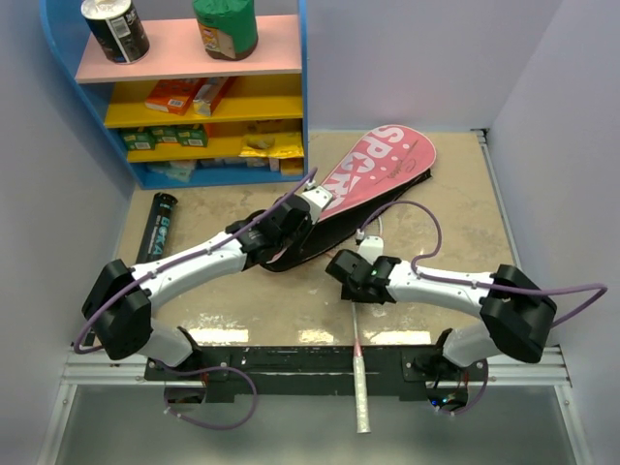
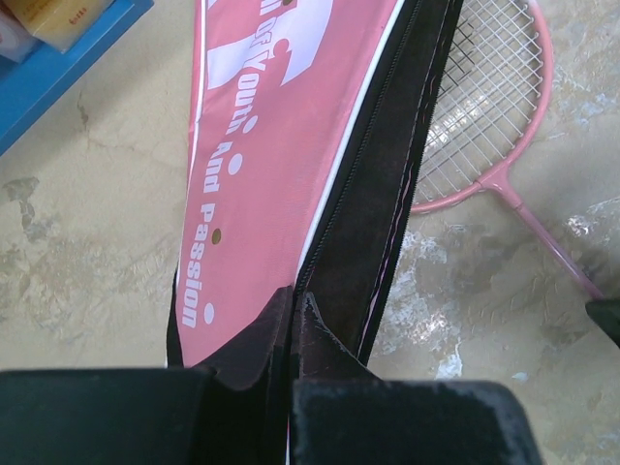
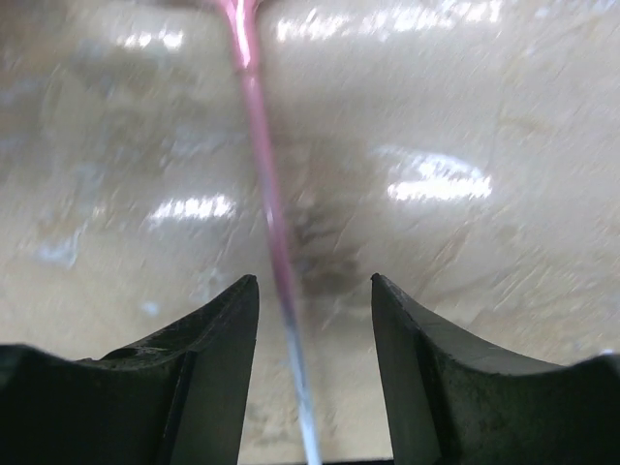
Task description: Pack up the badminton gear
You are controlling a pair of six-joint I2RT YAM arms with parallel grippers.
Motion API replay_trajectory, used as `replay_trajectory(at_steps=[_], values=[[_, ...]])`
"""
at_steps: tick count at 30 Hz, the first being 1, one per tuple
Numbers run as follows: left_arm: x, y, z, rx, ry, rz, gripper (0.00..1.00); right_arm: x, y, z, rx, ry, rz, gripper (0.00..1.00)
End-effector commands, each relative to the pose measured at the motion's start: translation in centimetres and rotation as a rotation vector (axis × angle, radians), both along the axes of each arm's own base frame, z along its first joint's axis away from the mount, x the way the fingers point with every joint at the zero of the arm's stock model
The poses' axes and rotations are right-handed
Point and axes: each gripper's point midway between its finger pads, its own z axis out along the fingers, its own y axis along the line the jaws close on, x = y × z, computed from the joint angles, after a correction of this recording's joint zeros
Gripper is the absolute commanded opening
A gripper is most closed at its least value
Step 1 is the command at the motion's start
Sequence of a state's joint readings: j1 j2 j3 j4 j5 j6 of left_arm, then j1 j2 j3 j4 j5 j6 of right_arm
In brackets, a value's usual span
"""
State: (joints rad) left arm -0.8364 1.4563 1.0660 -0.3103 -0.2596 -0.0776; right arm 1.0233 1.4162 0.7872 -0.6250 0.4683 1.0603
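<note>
While left fingers [image 2: 387, 426] pinch cover [image 2: 252, 174], right fingers [image 3: 218, 368] straddle racket shaft [image 3: 266, 194], parted.

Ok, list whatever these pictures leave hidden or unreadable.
- Top view: racket head, hidden under the right arm and cover.
- Left wrist view: the cover's inside; its fabric hides any second racket.
- Right wrist view: shaft blurred, both ends cut off by the frame.
- Top view: tube lettering, too small to read.
</note>
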Motion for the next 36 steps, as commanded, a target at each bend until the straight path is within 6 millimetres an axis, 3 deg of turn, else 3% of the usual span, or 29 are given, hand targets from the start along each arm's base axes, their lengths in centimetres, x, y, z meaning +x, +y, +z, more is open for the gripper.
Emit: replay_trajectory(at_steps=[1,9,12,13,16,19,24,29,33,34,36], values=[[0.2,-0.5,2.3,-0.073,-0.054,-0.011,0.00,3.3,0.0,0.1,-0.041,-0.059,0.030,0.52],[-0.1,-0.4,2.1,-0.075,-0.050,-0.019,0.00,5.4,1.1,-2.3,-0.059,-0.041,0.058,0.45],[-0.1,-0.4,1.8,-0.065,-0.044,-0.021,0.00,5.3,0.7,-3.1,-0.063,-0.028,0.058,0.29],[-0.1,-0.5,1.7,-0.063,-0.042,-0.023,0.00,5.2,0.5,-3.3,-0.062,-0.024,0.058,0.18],[-0.1,-0.5,1.6,-0.063,-0.038,-0.023,0.00,4.5,-0.2,-4.0,-0.063,-0.004,0.054,0.00],[0.0,-0.6,1.5,-0.061,-0.037,-0.025,0.00,3.7,-0.7,-4.1,-0.054,0.013,0.059,0.00],[0.4,-0.7,0.8,-0.057,-0.024,-0.013,0.00,2.3,-2.0,-2.6,-0.060,0.023,0.098,0.00],[1.8,-1.5,0.5,-0.090,0.001,0.006,0.00,-0.3,-0.9,-0.7,-0.002,0.094,0.204,0.00],[3.8,-2.2,1.7,-0.122,-0.001,0.030,0.00,-2.5,0.8,0.5,0.037,0.148,0.313,0.00],[4.7,-2.6,2.9,-0.133,-0.022,0.034,0.00,-3.0,1.2,0.8,0.041,0.153,0.336,0.00],[5.9,-2.4,2.4,-0.095,-0.019,0.058,0.00,-4.5,1.6,0.8,0.038,0.189,0.391,0.00]])
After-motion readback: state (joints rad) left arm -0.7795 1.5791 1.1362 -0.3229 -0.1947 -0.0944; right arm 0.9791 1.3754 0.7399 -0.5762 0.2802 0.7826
